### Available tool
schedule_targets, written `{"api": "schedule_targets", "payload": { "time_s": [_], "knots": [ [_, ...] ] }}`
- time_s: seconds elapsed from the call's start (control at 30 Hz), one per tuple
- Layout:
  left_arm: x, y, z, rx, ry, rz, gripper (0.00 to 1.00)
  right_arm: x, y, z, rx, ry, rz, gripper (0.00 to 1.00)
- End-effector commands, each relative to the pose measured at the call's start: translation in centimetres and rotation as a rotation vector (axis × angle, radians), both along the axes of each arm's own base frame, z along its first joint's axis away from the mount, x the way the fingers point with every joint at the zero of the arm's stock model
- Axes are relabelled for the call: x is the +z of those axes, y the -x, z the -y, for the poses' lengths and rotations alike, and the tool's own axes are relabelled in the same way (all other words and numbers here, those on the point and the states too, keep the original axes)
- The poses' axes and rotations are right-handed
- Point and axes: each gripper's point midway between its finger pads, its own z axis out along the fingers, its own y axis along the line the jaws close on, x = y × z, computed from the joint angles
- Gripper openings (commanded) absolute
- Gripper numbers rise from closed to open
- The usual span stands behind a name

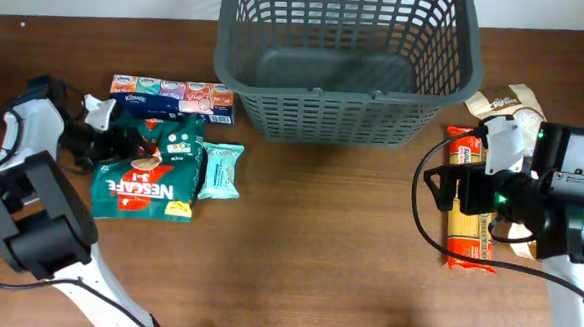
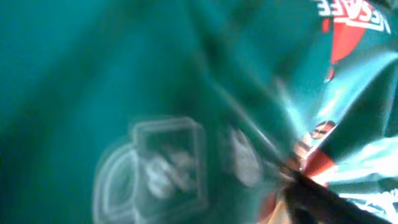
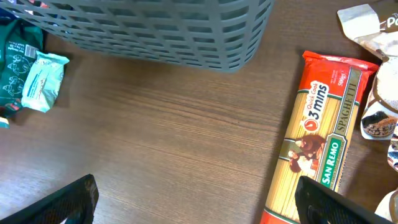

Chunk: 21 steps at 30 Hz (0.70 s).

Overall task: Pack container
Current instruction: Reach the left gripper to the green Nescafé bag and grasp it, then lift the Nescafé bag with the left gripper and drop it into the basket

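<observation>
The basket [image 1: 340,116] stood at the far middle of the table [image 1: 318,245], with nothing visible inside. It looked stiff and light, and its thick rim seemed the best place to hold. The left gripper [image 1: 106,137] was at the soft Nescafe bag [image 1: 146,181]; I could not tell how far its fingers stood apart. The right gripper [image 3: 199,199] had its fingers wide, near the spaghetti [image 3: 317,137].

Matt grey plastic basket [image 1: 335,116], smooth wood-grain table [image 1: 318,235]; the green coffee packet [image 1: 141,188] is glossy, crinkled foil, the spaghetti packet [image 3: 317,143] shiny clear plastic film.
</observation>
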Motion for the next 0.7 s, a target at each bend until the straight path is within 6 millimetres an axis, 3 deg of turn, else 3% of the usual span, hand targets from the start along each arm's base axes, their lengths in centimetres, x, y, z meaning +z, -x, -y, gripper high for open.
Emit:
{"api": "schedule_targets", "payload": {
  "time_s": [0.0, 0.13, 0.17, 0.47, 0.67],
  "knots": [
    [-3.2, 0.8, 0.5, 0.003, -0.002, -0.094, 0.61, 0.5, -0.2, 0.0, 0.000, 0.008, 0.013, 0.99],
    [-3.4, 0.8, 0.4, 0.015, -0.001, -0.104, 0.09, 0.5, -0.2, 0.0, 0.000, 0.008, 0.013, 0.99],
    [-3.4, 0.8, 0.4, 0.022, -0.002, -0.107, 0.02, 0.5, -0.2, 0.0, 0.000, 0.008, 0.013, 0.99],
    [-3.3, 0.9, 0.3, 0.023, -0.002, -0.110, 0.02, 0.5, -0.2, 0.0, -0.001, 0.008, 0.011, 0.99],
    [-0.2, 0.1, -0.6, 0.035, -0.010, -0.090, 0.02, 0.5, -0.1, 0.0, 0.000, 0.007, 0.009, 0.99]
  ]
}}
